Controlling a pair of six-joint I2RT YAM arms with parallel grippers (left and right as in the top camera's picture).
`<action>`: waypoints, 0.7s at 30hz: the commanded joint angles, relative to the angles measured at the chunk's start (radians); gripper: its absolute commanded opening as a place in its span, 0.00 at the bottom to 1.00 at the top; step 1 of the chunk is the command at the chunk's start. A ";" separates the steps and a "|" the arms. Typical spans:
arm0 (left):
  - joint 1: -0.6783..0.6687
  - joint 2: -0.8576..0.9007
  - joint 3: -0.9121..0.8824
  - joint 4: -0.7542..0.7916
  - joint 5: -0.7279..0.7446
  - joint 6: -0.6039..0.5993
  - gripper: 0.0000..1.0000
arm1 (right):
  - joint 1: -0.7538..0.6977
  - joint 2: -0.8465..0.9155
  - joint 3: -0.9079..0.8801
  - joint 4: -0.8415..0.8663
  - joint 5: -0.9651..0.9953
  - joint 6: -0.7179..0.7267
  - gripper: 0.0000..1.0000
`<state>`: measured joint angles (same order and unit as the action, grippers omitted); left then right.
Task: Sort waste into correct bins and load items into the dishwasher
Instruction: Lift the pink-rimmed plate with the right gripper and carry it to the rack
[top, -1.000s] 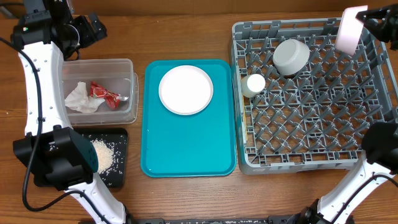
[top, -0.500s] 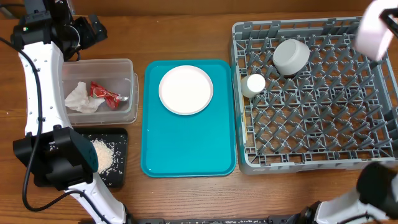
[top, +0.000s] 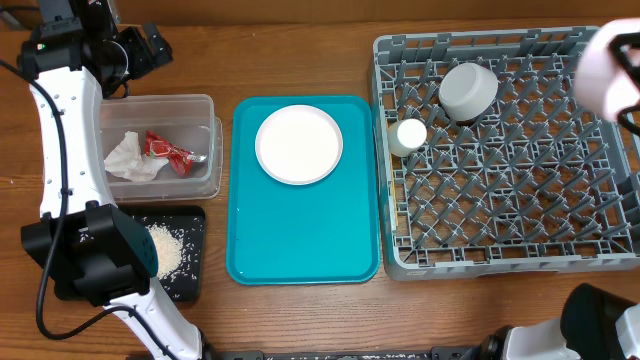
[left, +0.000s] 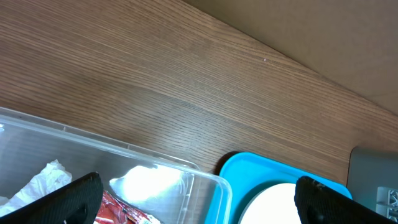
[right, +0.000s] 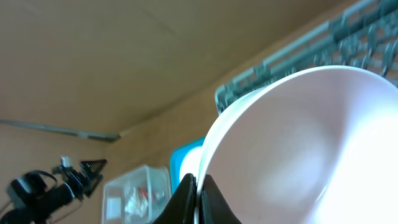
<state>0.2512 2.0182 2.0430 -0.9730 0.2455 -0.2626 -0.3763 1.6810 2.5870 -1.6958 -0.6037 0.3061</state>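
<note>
My right gripper (right: 198, 198) is shut on the rim of the smaller pink dish (right: 311, 143). It holds the dish, blurred in the overhead view (top: 607, 68), above the far right edge of the grey dish rack (top: 470, 262). The grey bowl (top: 468, 90) and white cup (top: 408, 136) sit in the rack. The large pale plate (top: 298, 144) lies on the teal tray (top: 300, 230). My left gripper (top: 150, 45) is open and empty behind the clear tub (top: 205, 110), which holds the napkin (top: 128, 158) and red wrapper (top: 165, 150). The black tray (top: 192, 225) holds rice-like scraps (top: 165, 248).
The left wrist view shows my open left fingers (left: 199, 205) over the tub's far wall (left: 155, 171) and the teal tray's corner (left: 249, 174). The left arm's white links run down the table's left side (top: 60, 130). Bare wood lies behind the tub and tray.
My right gripper has carried the pink dish rightward and a little toward the front, from the rack's far right corner to its right edge. The left arm has not moved.
</note>
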 joint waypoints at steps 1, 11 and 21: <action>0.003 0.007 0.023 0.001 -0.010 -0.007 1.00 | 0.097 -0.005 -0.042 0.002 0.137 0.069 0.04; 0.003 0.007 0.023 0.001 -0.010 -0.007 1.00 | 0.252 -0.004 -0.064 0.002 0.266 0.117 0.04; 0.003 0.007 0.022 0.001 -0.010 -0.007 1.00 | 0.252 -0.013 -0.346 0.002 0.204 0.113 0.04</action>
<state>0.2512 2.0182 2.0430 -0.9730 0.2451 -0.2626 -0.1291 1.6821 2.3341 -1.6962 -0.3779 0.4187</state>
